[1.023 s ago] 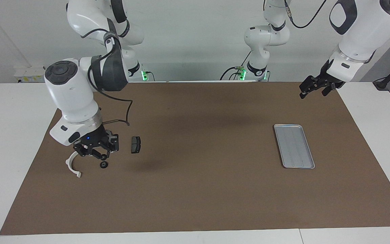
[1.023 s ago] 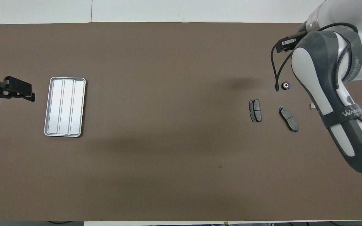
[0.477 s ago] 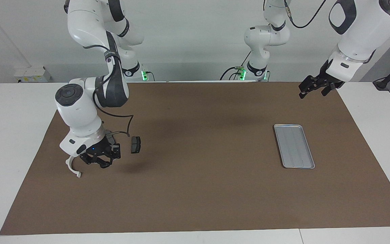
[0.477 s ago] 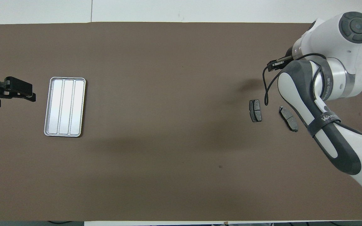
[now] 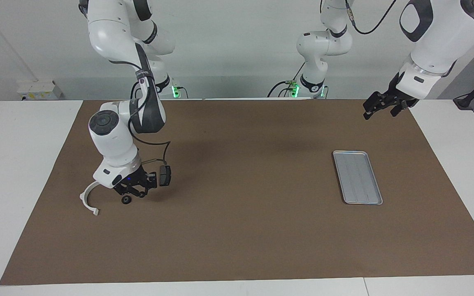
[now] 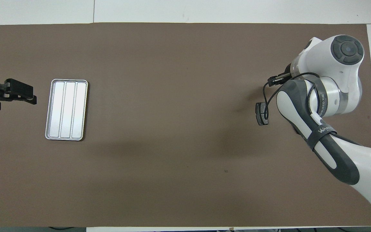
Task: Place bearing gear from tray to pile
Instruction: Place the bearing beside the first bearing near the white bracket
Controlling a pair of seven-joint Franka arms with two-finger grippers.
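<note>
1. The mat [image 5: 241, 230] fills most of both views.
2. The right gripper [image 5: 136, 190] hangs low over the pile [image 5: 95, 212], at mid-height of the facing view, at the right arm's end. It holds something, though I cannot tell what, and it stands partly open. The placing is not yet done, so I judge the step in hand to be the lowering. That is best done as a straight, slow descent clear of the parts, and only then a release; a sideways drag could nudge a round part and set it rolling.
3. The left gripper [image 5: 381, 107] waits in the air in the facing view's upper corner, at the left arm's end; it stands wide and empty.
4. The tray [image 5: 357, 176] lies at mid-height of the frame, lower than the left gripper; nothing shows in it.
5. The bracket [image 5: 82, 198] lies beside the right gripper, toward the frame's edge.
6. One pad [image 5: 165, 176] sits just beside the right gripper, toward the frame's centre, and is the nearest thing to brush on the way down.
7. The bearing [image 5: 126, 200] rests on the mat between bracket and pad, well apart from the tray. It shows just under the right gripper in the frame; I judge the two apart, though the gap is slight. In the overhead view the arm hides it.
</note>
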